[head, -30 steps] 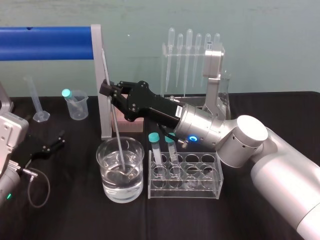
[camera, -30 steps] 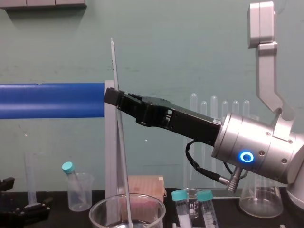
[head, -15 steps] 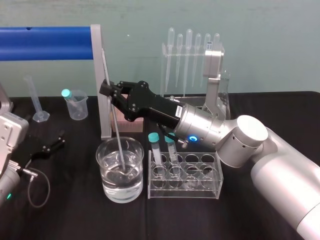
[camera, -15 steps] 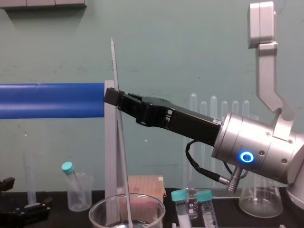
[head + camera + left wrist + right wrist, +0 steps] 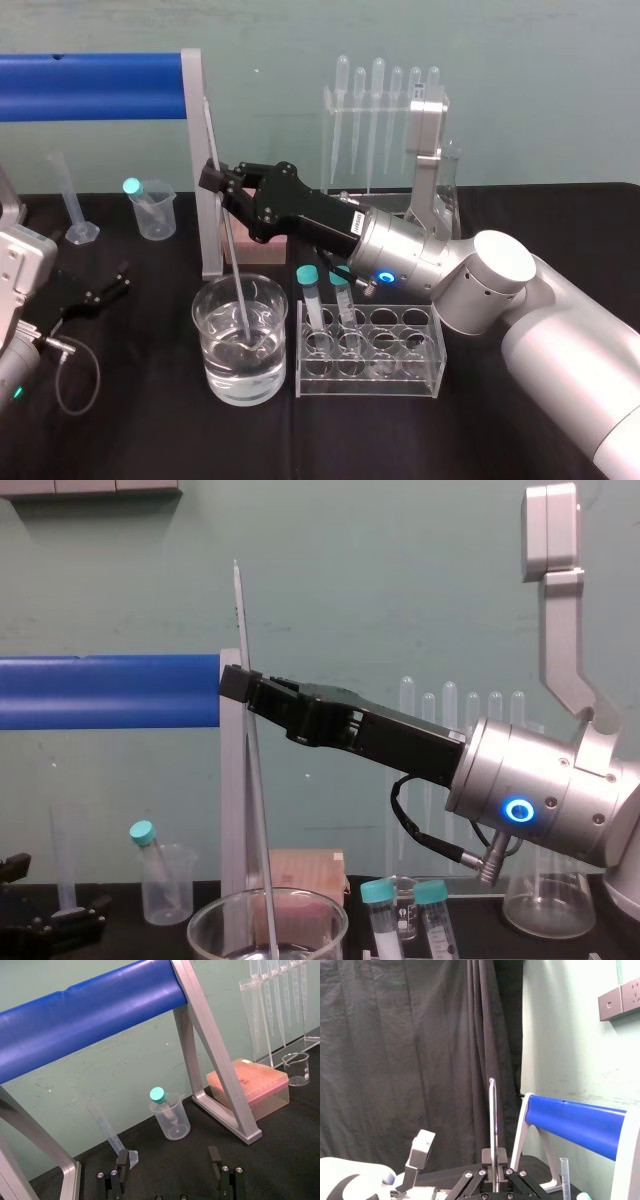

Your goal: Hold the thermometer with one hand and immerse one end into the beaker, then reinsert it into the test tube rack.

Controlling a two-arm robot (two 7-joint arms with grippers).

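"Hands first, starting from the left: what is the left hand (image 5: 168,1160) doing?"

"It sits low over the black counter (image 5: 150,420) at the left edge. Its fingers (image 5: 122,1162) are spread wide with nothing between them."

"And past it?"

"A thin graduated cylinder (image 5: 72,205), then a small cloudy plastic beaker (image 5: 153,215) with a teal-capped tube leaning in it, both near the back. Next comes the grey frame (image 5: 193,130) carrying a blue bar (image 5: 95,86)."

"Where is the thermometer?"

"The thermometer (image 5: 226,240) stands nearly upright in front of the frame's leg, its top tilted a little to the left. Its lower end is down in the water in the beaker (image 5: 240,390), which stands on the counter. Whether the tip touches the glass bottom I cannot tell."

"Who holds it?"

"The right hand (image 5: 217,177). It reaches in from the right, above the beaker, with its black fingers pinched on the rod's upper part. A stretch of rod sticks up above the grip."

"And further right?"

"The clear test tube rack (image 5: 372,375) is just beside the beaker, with two teal-capped tubes (image 5: 312,300) in its left-end holes. Behind are a pink box (image 5: 250,1082) and a stand of bulb-topped pipettes (image 5: 378,100) against the wall."
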